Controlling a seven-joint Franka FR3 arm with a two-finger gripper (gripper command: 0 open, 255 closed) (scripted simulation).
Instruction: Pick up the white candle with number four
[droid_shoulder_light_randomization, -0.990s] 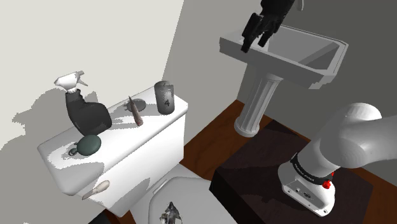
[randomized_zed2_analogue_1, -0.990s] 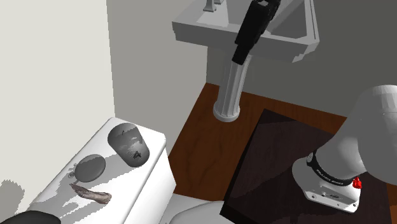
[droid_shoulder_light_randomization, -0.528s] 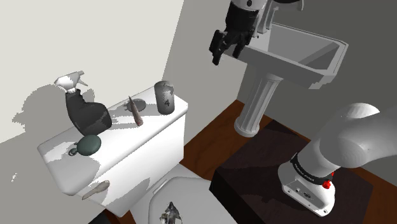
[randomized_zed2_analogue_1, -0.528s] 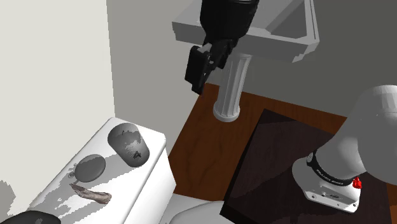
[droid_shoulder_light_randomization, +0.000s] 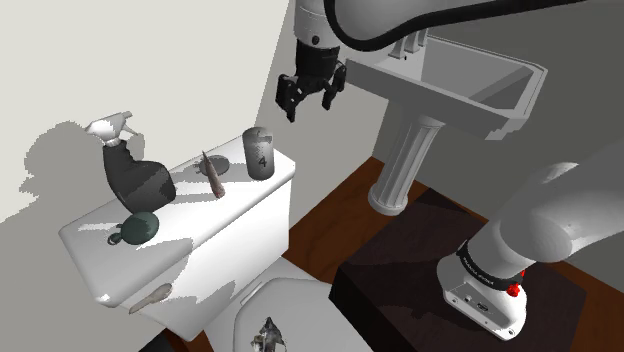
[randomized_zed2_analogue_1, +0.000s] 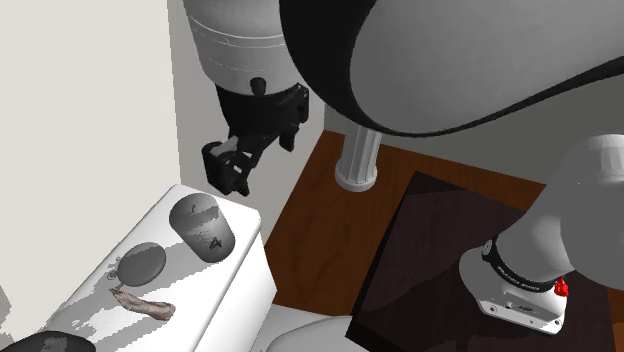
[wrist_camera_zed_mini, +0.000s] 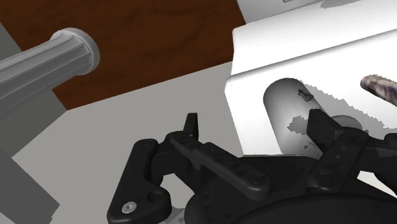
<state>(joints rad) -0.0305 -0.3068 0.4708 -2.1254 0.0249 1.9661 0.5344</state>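
Shoulder view has the gripper hanging in the air above the grey candle marked 4, clear of it, fingers spread and holding nothing. The candle stands upright at the end of the toilet tank lid nearest the pedestal sink.

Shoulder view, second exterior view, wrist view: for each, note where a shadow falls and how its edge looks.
Shoulder view: a broad grey shadow lies on the wall behind the spray bottle, its edge stair-stepped. Second exterior view: ragged, speckled shadow patches on the tank lid. Wrist view: a jagged dark patch crosses the candle.
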